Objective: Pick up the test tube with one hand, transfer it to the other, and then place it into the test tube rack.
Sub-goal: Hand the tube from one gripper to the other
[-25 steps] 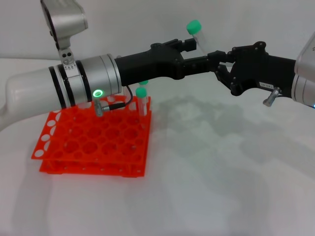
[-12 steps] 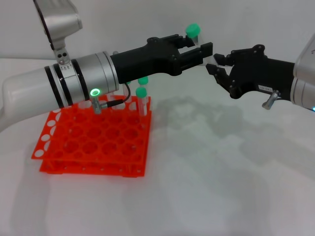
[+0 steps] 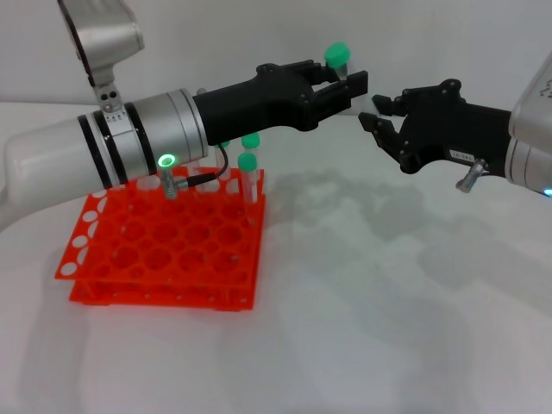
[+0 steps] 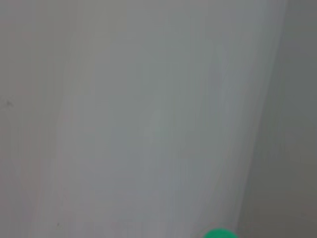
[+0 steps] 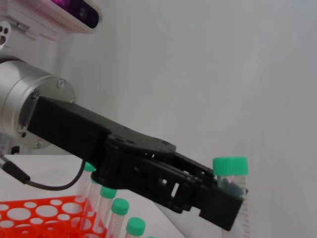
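Note:
The test tube (image 3: pixel 338 54), clear with a green cap, stands upright in my left gripper (image 3: pixel 350 84), the one on the arm with the green light ring; the gripper is closing on it high above the table. The tube's cap also shows in the left wrist view (image 4: pixel 220 234) and the tube in the right wrist view (image 5: pixel 231 174), between the left gripper's fingers. My right gripper (image 3: pixel 385 119) is closed on the tube's lower end. The orange-red test tube rack (image 3: pixel 129 259) stands on the table below the left arm.
Other green-capped tubes (image 3: pixel 248 166) stand in the rack's back right holes, under the left forearm; they also show in the right wrist view (image 5: pixel 117 208) with the rack (image 5: pixel 25 215). White table (image 3: pixel 371 302) lies to the right of the rack.
The right gripper still holds the tube. The left gripper is now closing on the tube.

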